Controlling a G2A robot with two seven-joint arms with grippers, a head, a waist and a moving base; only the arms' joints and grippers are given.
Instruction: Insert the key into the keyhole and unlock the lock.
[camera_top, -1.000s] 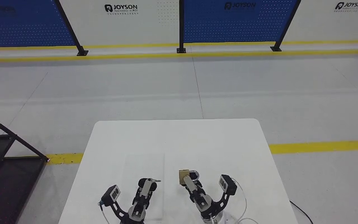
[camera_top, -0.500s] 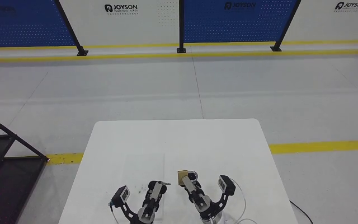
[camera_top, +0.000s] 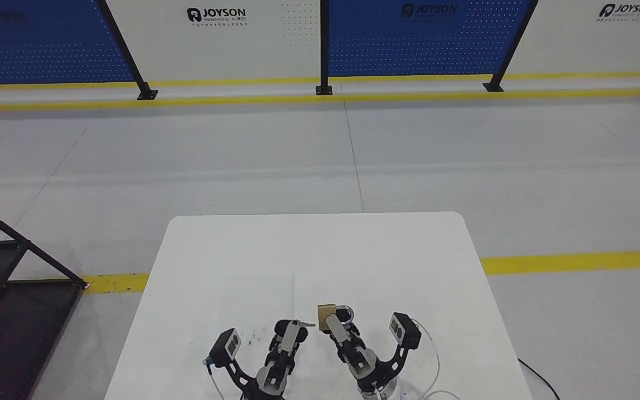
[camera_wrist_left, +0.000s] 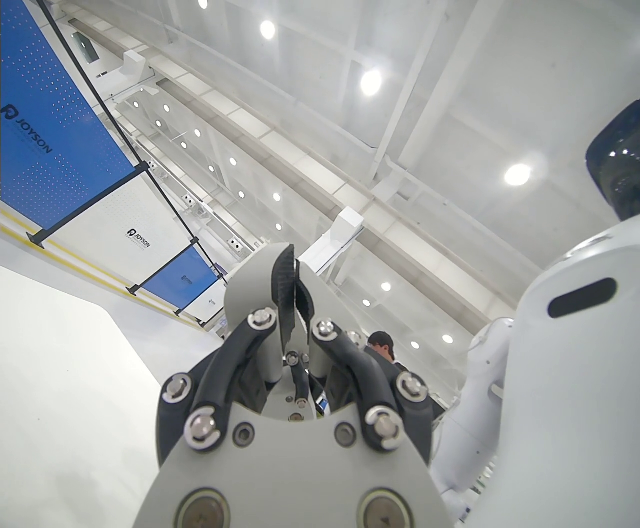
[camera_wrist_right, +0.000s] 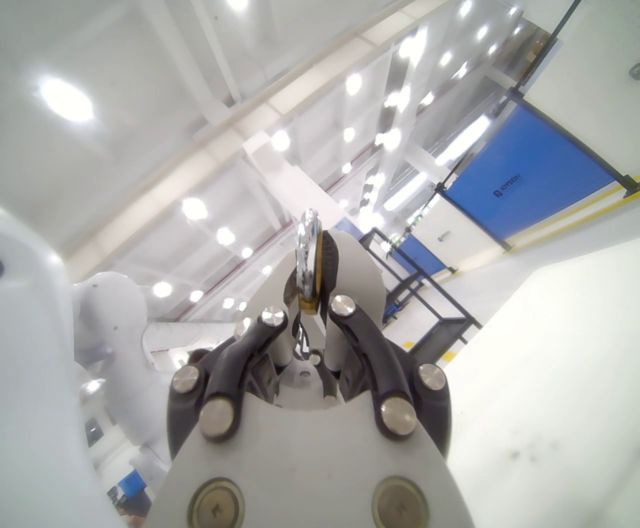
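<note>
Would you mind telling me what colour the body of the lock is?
Brass yellow; the lock shows best in the top view.

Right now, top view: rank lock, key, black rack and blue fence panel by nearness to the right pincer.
1. lock, held in the right pincer
2. key, just left
3. black rack, floor, far left
4. blue fence panel, far ahead

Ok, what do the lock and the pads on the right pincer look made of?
Lock: metal, it seems; yellow brass-toned body, bright silver top that throws glints. Pads of the right pincer: black and matt with a ribbed texture, probably rubber or soft plastic; the look cannot settle which.
</note>
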